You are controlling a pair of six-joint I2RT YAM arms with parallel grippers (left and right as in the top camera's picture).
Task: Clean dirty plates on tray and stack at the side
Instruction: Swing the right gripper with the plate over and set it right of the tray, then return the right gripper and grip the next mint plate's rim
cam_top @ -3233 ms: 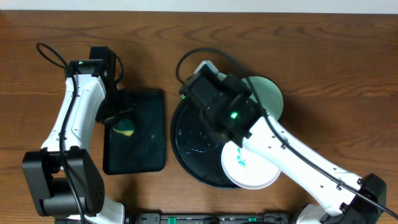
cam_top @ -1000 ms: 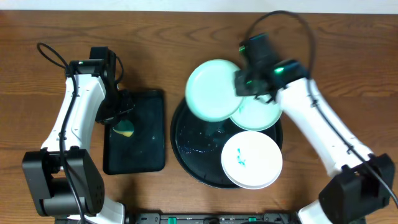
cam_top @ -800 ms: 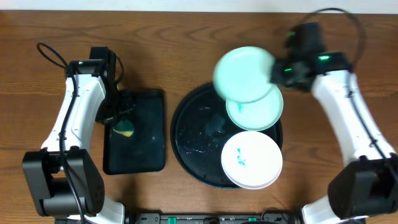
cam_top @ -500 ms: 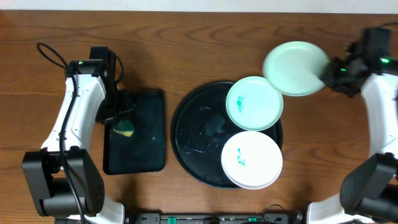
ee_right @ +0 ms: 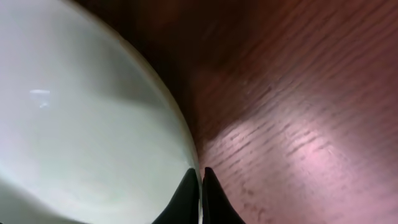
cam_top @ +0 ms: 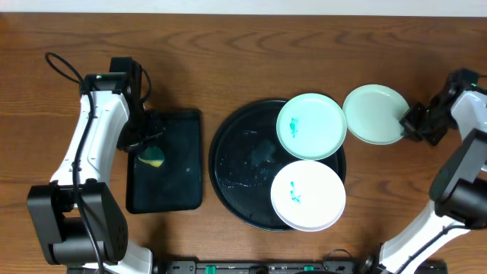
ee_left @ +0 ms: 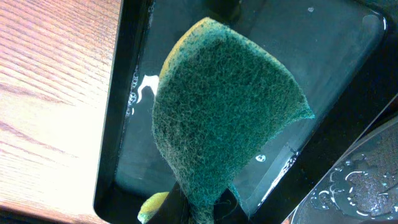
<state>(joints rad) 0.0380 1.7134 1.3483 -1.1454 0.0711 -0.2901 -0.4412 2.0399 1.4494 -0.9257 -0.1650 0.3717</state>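
Note:
The round black tray [cam_top: 236,164] holds a mint-green plate [cam_top: 311,126] with a teal smear and a white plate [cam_top: 308,195] with a teal smear. A second mint-green plate [cam_top: 373,113], with no smear, is over the wood to the right of the tray. My right gripper [cam_top: 409,122] is shut on that plate's right rim; the wrist view shows its fingers [ee_right: 200,177] pinching the rim of the plate [ee_right: 81,124]. My left gripper [cam_top: 144,144] is shut on a green and yellow sponge [ee_left: 224,118] over the rectangular black tray [cam_top: 167,164].
The rectangular tray [ee_left: 124,137] has a wet floor and a raised rim. Bare wooden table [cam_top: 228,53] lies behind and to the right of the round tray.
My right arm lifted the clean mint-green plate off the round tray, carried it right and lowered it beside the tray. The left arm has not moved.

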